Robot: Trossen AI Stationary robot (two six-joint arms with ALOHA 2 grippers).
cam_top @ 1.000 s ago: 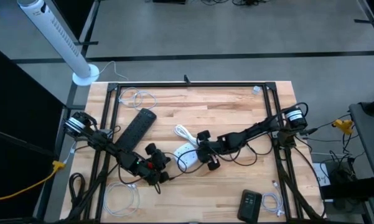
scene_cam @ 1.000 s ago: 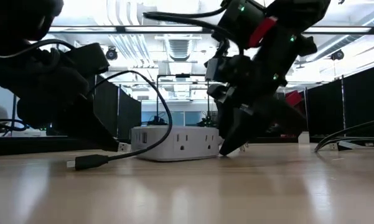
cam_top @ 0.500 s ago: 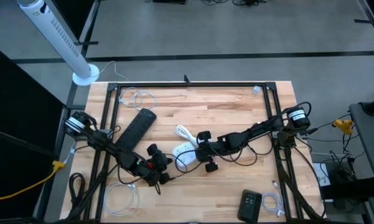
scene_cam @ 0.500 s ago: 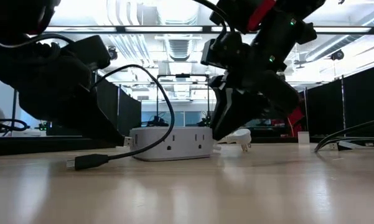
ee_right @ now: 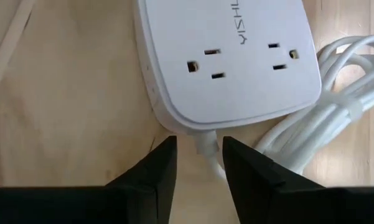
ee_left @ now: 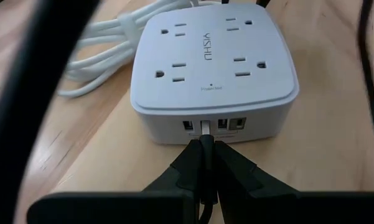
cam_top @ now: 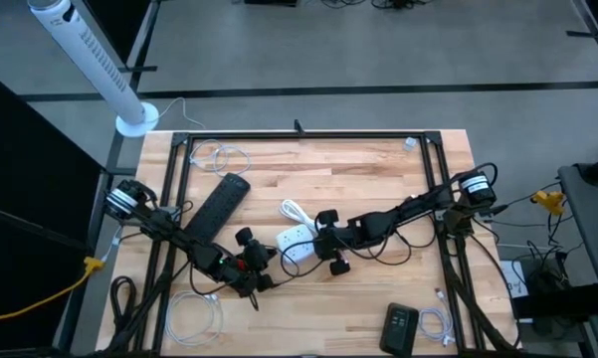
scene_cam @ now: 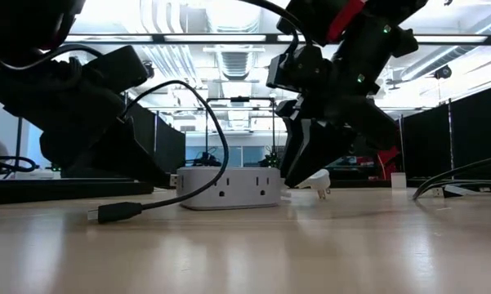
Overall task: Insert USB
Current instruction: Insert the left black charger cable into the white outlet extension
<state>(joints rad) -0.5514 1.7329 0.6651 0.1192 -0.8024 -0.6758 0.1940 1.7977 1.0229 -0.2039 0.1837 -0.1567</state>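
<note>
Left gripper (ee_left: 205, 144) clenched on USB plug (ee_left: 205, 128) at white power strip (ee_left: 213, 62). Right gripper (ee_right: 198, 152) released around its far-side cord (ee_right: 206, 147). Bare tabletop (cam_top: 378, 174) beyond, black power strip left.

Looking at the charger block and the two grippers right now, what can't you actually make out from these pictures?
- Whether the USB plug has started into the white power block: in the left wrist view its metal tip shows at the port, but could be just in or just short of it.
- Whether the right gripper touches the block's cord: its fingers only straddle it in the right wrist view.
- The block's USB side in the high view: too small, under both arms.
</note>
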